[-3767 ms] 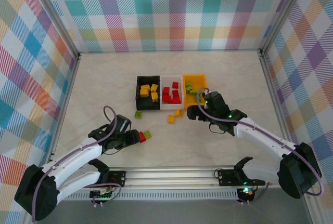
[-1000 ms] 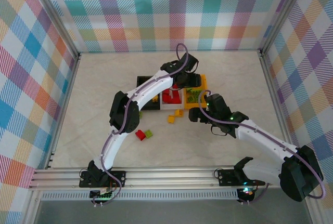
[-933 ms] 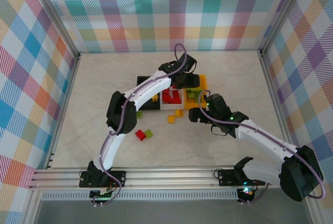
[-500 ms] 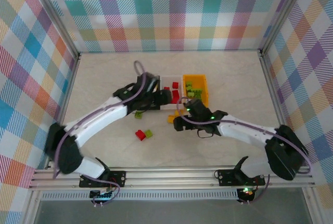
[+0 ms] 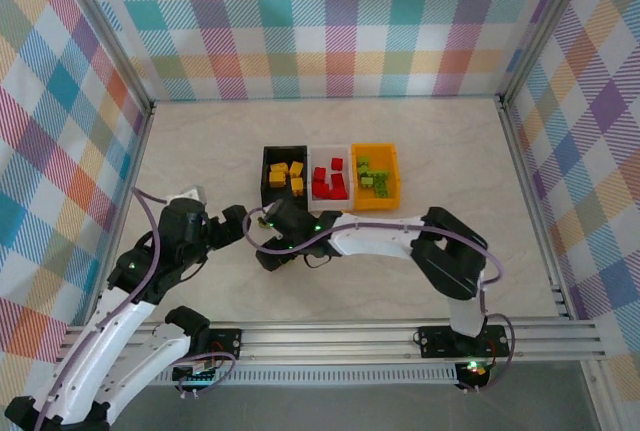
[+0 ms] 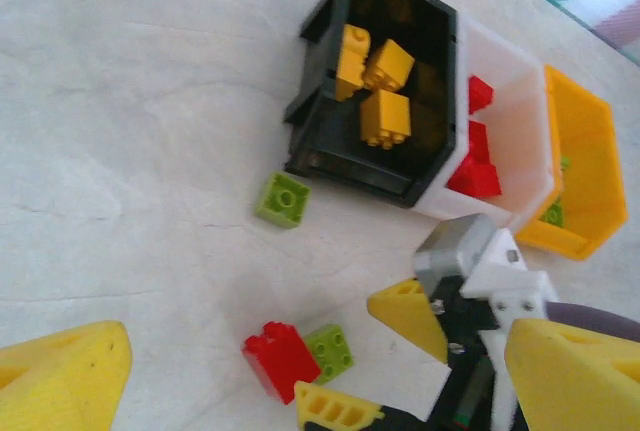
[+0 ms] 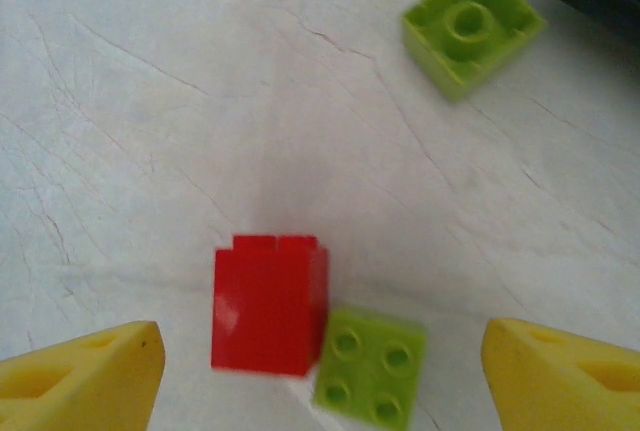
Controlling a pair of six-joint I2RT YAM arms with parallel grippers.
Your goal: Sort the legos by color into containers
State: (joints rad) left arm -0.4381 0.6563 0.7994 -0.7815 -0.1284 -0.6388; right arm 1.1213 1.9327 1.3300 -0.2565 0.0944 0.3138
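Right tool spread, fingertips cut off

We look down on a cream, marble-veined tabletop closed in on three sides by upright panels in a pastel plaid of pink, teal, orange, yellow and purple: a back wall, a left wall and a right wall. Silver aluminium posts line the corners, and a ribbed aluminium rail crosses the near edge. We find the light soft and even.
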